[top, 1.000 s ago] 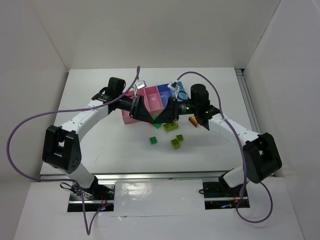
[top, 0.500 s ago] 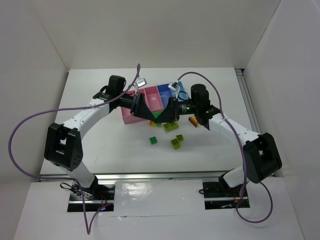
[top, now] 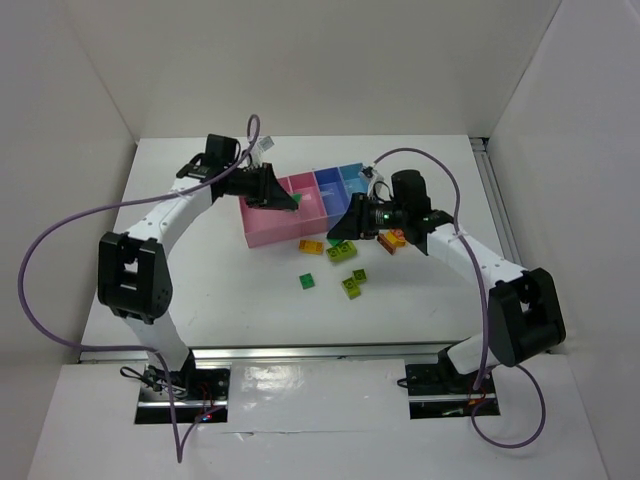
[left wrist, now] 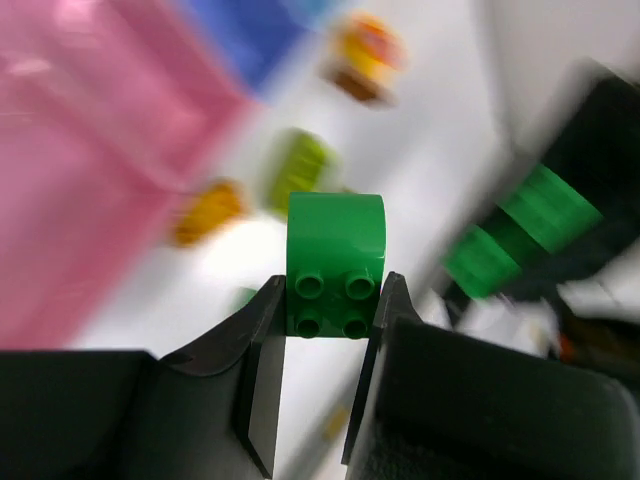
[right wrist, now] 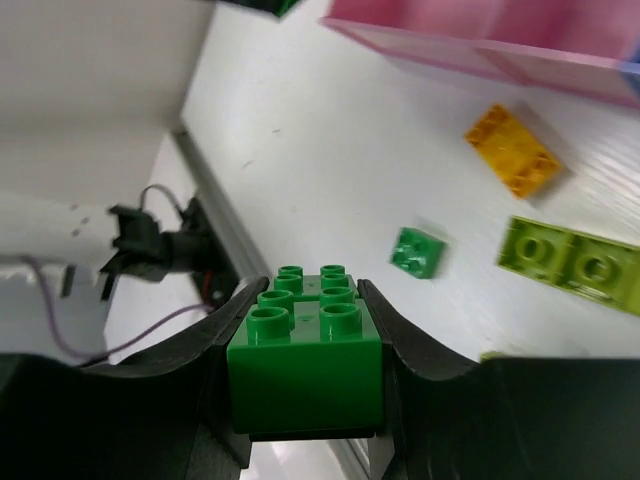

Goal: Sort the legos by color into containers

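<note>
Setting: white table (top: 200,270) enclosed by plain white walls; both arms reach in from the near edge.
Containers: bin row (top: 300,228) stands toward the far middle of the table, with pink bins (top: 312,205) at its left, then a violet-blue bin (top: 330,184) and a light blue bin (top: 352,174) at its right.
Left gripper: left gripper (left wrist: 335,300) is clamped on a green arched brick (left wrist: 335,262), studs facing the wrist camera and a finger (left wrist: 262,350) pressed to each side.
Left gripper position: in the top view it sits over the middle of the pink bins; height above them cannot be told.
Right gripper: right gripper (right wrist: 305,330) is closed tight on a green rectangular brick (right wrist: 305,360), studs upward.
Right gripper position: just in front of the bin row, by its right half, with the loose bricks just beside it.
Loose legos on table: orange-yellow brick (top: 311,246) near the front wall of the pink bins; long lime brick (top: 341,252) just right of it; small dark green brick (top: 306,282) further forward; two lime bricks (top: 352,287) close together; orange-brown piece (top: 392,240) beside the right arm.
Image quality: left wrist background is heavily blurred; only colour patches are readable.
</note>
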You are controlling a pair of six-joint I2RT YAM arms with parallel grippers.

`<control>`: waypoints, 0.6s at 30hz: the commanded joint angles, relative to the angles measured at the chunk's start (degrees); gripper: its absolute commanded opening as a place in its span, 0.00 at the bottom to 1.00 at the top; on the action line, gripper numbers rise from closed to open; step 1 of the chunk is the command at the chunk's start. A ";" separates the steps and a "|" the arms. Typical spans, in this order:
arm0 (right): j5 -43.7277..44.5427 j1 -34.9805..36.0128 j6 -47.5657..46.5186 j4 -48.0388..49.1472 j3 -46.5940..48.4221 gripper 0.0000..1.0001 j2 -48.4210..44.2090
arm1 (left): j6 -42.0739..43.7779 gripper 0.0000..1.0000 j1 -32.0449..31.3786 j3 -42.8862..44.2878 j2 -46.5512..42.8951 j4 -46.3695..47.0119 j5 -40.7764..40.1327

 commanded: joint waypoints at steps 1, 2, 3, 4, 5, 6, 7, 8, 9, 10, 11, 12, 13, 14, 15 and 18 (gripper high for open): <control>13.32 -0.75 -2.68 -7.67 3.12 0.00 -1.14 | -3.43 0.00 -0.68 4.16 3.43 -9.40 -32.82; 16.82 -0.76 -2.68 -8.89 3.12 0.00 -1.14 | -5.26 0.00 -0.69 4.16 3.44 -9.40 -35.24; 17.99 -0.76 -2.68 -8.90 3.12 0.00 -1.66 | -5.28 0.00 -0.69 4.16 4.75 -9.40 -37.01; 18.69 -0.76 -2.68 -9.51 3.12 0.00 -1.66 | -6.15 0.00 -0.69 4.16 5.37 -8.79 -39.55; 20.18 -0.76 -2.68 -9.52 3.12 0.00 -2.36 | -6.94 0.00 -0.69 4.68 6.07 -8.78 -40.36; 20.19 -0.76 -2.68 -9.52 3.12 0.00 -2.89 | -6.95 0.00 -0.69 4.69 6.69 -8.78 -40.89; 20.80 -0.76 -2.68 -9.52 3.12 0.00 -2.89 | -6.95 0.14 -0.69 4.69 7.82 -7.21 -40.89; 21.33 -0.76 -2.68 -10.21 3.12 0.00 -2.89 | -6.95 0.32 -0.69 5.73 8.62 -7.20 -41.41; 21.34 -0.76 -2.68 -10.74 3.12 0.00 -2.89 | -6.95 0.47 -0.69 6.61 9.41 -7.20 -41.42; 21.34 -0.76 -2.68 -10.75 3.12 0.00 -2.89 | -6.95 0.58 -0.69 9.32 10.81 -8.42 -40.72; 21.34 -0.76 -3.29 -11.44 3.64 0.00 -2.37 | -6.17 0.75 -1.21 10.56 10.82 -10.08 -39.06; 20.73 -0.76 -3.82 -12.06 3.64 0.00 -2.37 | -4.51 0.81 -1.22 11.88 10.82 -11.06 -38.00; 20.20 -0.76 -3.83 -12.07 3.64 0.00 -2.37 | -3.45 0.82 -1.74 13.98 10.82 -11.76 -36.95; 19.50 -0.76 -4.35 -12.07 3.64 0.00 -2.37 | -2.48 0.82 -1.74 14.70 10.13 -12.38 -33.54; 17.14 -0.76 -5.14 -12.07 2.95 0.00 -2.37 | -0.56 0.82 -1.74 15.23 9.42 -12.91 -31.25; 11.25 -0.76 -7.51 -10.67 2.33 0.00 -2.37 | 3.92 0.78 -1.22 13.83 5.83 -11.60 -17.68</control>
